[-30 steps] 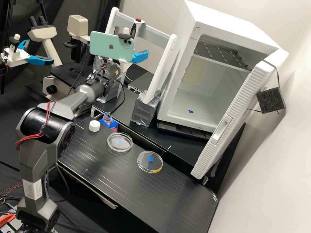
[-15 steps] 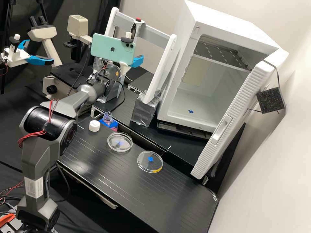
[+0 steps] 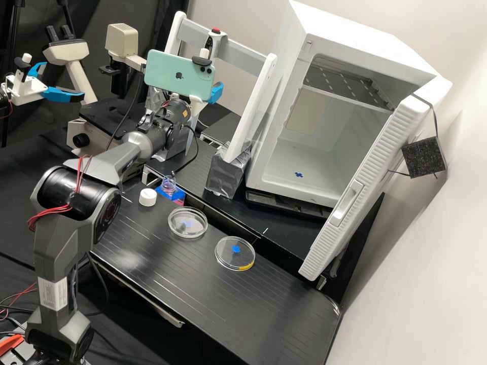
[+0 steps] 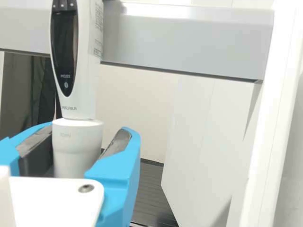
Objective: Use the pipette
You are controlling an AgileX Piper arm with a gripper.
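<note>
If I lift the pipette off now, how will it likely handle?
The pipette will probably stay stiff, since its body looks like hard plastic. Being tall and slim, it may tilt if gripped low. Its smooth, rounded lower section could let it twist or slip.

The desk carries two petri dishes, left and right, and one white cap. Additional items: one bottle, one pipette, one phone, one white cabinet.
</note>
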